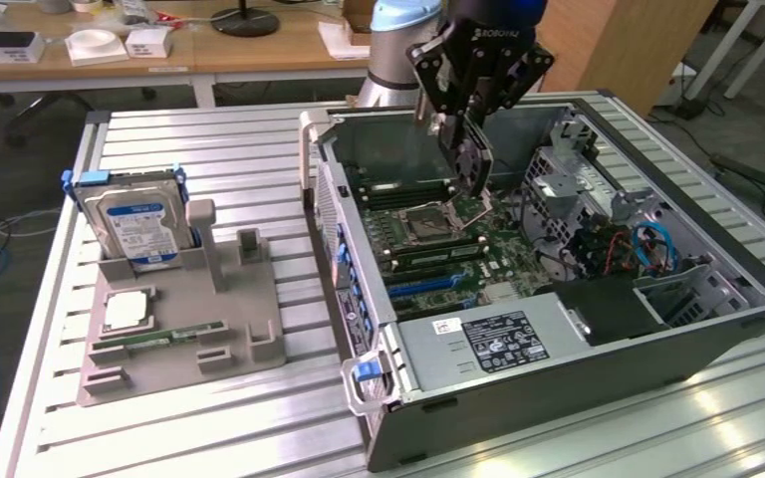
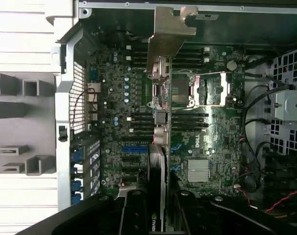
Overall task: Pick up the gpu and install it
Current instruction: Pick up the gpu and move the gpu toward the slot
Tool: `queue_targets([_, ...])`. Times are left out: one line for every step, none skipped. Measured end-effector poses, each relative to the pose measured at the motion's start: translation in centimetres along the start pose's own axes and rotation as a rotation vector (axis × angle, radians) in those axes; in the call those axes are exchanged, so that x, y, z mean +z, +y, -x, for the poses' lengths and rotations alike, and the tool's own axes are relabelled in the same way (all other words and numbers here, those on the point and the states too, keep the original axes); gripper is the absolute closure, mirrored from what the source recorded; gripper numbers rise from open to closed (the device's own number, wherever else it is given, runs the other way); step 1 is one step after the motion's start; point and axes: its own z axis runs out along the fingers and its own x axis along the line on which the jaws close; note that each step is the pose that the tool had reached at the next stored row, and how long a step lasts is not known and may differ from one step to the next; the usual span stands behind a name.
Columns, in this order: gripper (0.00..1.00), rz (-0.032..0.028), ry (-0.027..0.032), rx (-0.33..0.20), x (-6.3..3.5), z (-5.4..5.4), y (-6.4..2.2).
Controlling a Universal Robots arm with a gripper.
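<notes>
The fingers clamp the gpu edge-on above the motherboard — silver bracket farthest out.

Bright, even indoor light from above. Pale glare patches mark the slatted counter at near right. The computer case interior is shaded. Wrist view is dimmer and bluish; the gpu bracket glints.

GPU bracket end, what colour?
Silver, bare metal. The bracket of the gpu shows best in the wrist view.

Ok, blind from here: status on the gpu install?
Gripper shut on thin dark gpu card with silver bracket. Card held above green motherboard inside open case, not seated. Nothing blocking seen.
</notes>
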Motion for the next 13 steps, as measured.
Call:
queue_targets([0.73,0.0001,0.0,0.0,0.0,0.1,0.0])
queue_targets([0.73,0.0001,0.0,0.0,0.0,0.2,0.0])
queue_targets([0.73,0.0001,0.0,0.0,0.01,0.3,0.0])
queue_targets([0.73,0.0003,0.0,0.0,0.01,0.5,0.0])
queue_targets([0.73,0.0003,0.0,0.0,0.01,0.6,0.01])
queue_targets([0.73,0.0005,0.0,0.0,0.02,0.7,0.01])
queue_targets([0.73,0.0006,0.0,0.0,0.02,0.8,0.01])
queue_targets([0.73,0.0007,-0.0001,0.0,0.03,0.9,0.01])
queue_targets([0.73,0.0008,0.0,0.0,0.03,1.1,0.01])
queue_targets([0.73,0.0009,-0.0001,0.0,0.03,1.2,0.01])
queue_targets([0.73,0.001,0.0,0.0,0.04,1.3,0.01])
queue_targets([0.73,0.0011,0.0,0.0,0.04,1.4,0.02])
queue_targets([0.73,0.0013,-0.0001,0.0,0.04,1.6,0.02])
